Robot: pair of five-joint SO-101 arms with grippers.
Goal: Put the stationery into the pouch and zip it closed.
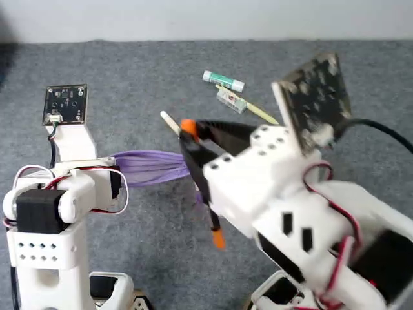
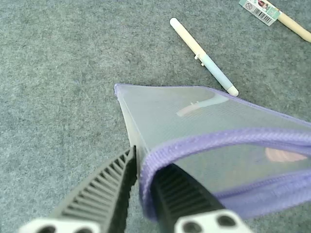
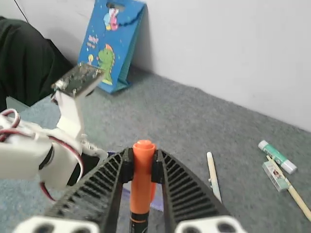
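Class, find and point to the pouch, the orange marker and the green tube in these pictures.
pouch [image 2: 194, 121], left wrist view, on its translucent side panel.
orange marker [image 3: 142, 177], right wrist view, on its orange upper part.
green tube [image 1: 223, 81], high view, mid-body.

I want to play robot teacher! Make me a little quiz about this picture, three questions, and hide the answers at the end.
1. True or false: the right jaws are shut on the orange marker.
2. Pick one. What are the left jaws pinching? A: the edge of the purple pouch. B: a ruler. C: nothing at all.
3. Fill the gap: the pale pen is lying ____ the pouch (inside or outside).

Key: 1 true; 2 A; 3 outside.
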